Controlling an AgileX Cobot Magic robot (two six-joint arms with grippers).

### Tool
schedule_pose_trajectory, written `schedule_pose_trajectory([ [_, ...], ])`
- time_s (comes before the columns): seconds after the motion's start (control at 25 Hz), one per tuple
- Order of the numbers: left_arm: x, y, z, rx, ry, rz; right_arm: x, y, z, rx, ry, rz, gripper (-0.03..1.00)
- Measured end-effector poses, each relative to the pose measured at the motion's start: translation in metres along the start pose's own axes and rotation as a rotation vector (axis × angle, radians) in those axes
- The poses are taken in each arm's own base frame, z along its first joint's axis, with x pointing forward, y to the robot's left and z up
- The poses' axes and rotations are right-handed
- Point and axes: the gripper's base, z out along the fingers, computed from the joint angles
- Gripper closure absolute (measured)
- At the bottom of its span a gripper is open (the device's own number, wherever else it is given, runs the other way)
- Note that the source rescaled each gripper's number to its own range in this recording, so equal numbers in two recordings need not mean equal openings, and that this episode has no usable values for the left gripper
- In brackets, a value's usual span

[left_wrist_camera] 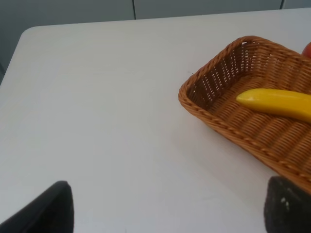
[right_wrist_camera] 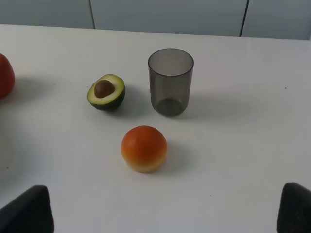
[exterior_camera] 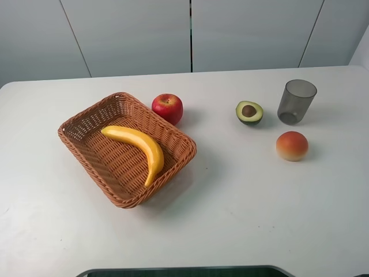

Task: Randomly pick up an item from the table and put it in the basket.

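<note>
The yellow banana [exterior_camera: 140,148] lies inside the orange-brown wicker basket [exterior_camera: 84,118] on the left half of the white table [exterior_camera: 242,196]. The left wrist view shows the banana's end [left_wrist_camera: 277,103] in the basket [left_wrist_camera: 218,121]. My left gripper [left_wrist_camera: 165,213] is open and empty, high over bare table beside the basket; only its dark fingertips [left_wrist_camera: 48,208] show. My right gripper [right_wrist_camera: 160,213] is open and empty, short of the orange-red fruit. Neither gripper shows in the exterior view.
A red apple [exterior_camera: 167,108] rests against the basket's far side. To the right are a halved avocado [exterior_camera: 249,112], a grey translucent cup [exterior_camera: 296,101] and an orange-red round fruit [exterior_camera: 292,145]. These also show in the right wrist view.
</note>
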Motion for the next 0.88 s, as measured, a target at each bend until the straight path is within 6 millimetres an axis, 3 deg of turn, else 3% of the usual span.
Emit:
schedule_pose_trajectory([
  [0.88,0.0000,0.0000,0.0000,0.000,0.000,0.000,-0.0002,0.0013,0.0000,0.137,-0.001,0.075,-0.03],
])
